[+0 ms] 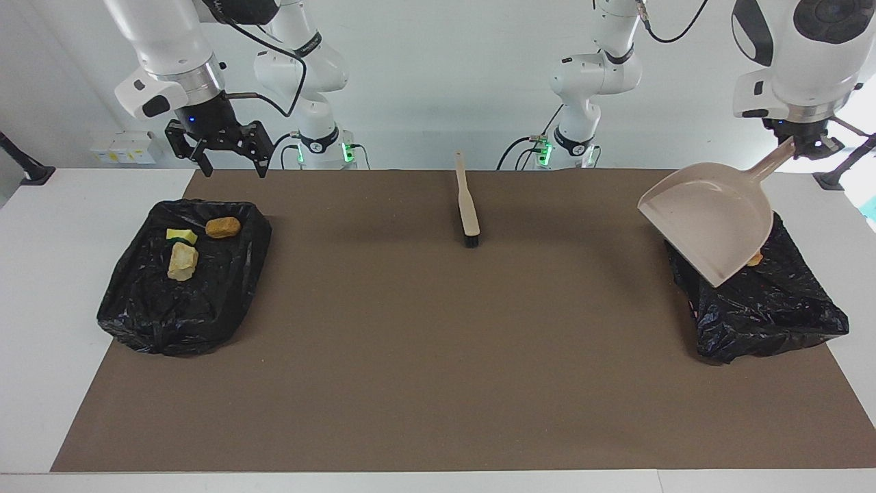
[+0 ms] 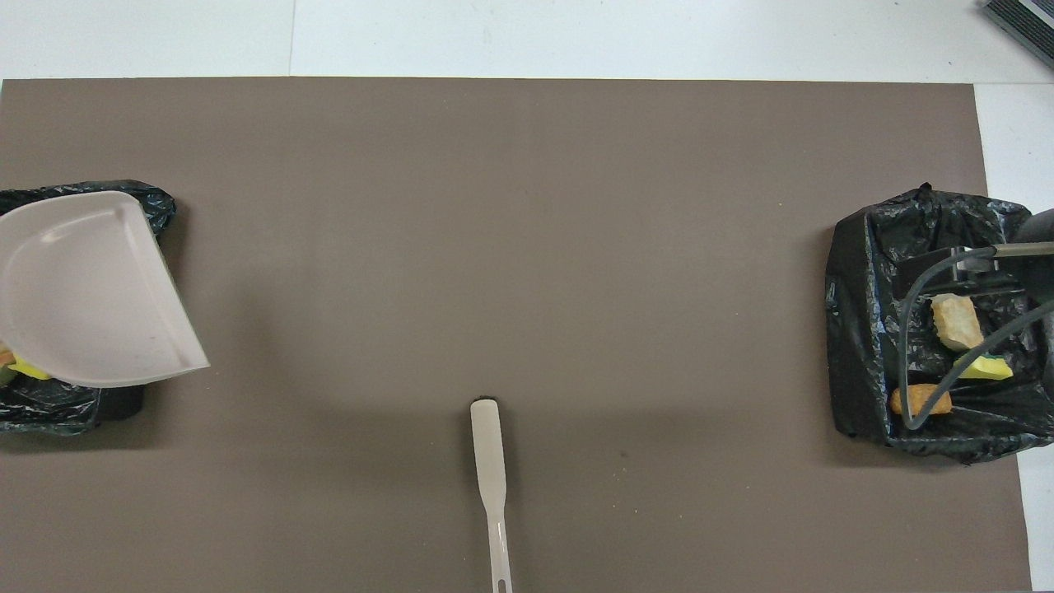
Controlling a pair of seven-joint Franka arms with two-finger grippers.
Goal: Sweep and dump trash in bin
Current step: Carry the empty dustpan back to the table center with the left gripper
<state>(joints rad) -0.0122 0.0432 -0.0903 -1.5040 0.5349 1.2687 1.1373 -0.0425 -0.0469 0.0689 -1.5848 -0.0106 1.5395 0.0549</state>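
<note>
My left gripper is shut on the handle of the beige dustpan, which hangs tilted and empty over the black-bagged bin at the left arm's end. The pan hides most of that bin's trash; an orange scrap and a yellow edge peek out. The bin at the right arm's end holds a yellow sponge, an orange lump and a beige lump. My right gripper hangs open above this bin.
The beige brush lies on the brown mat midway between the arms' bases, bristles pointing away from the robots. It also shows in the overhead view as the brush. White table surrounds the mat.
</note>
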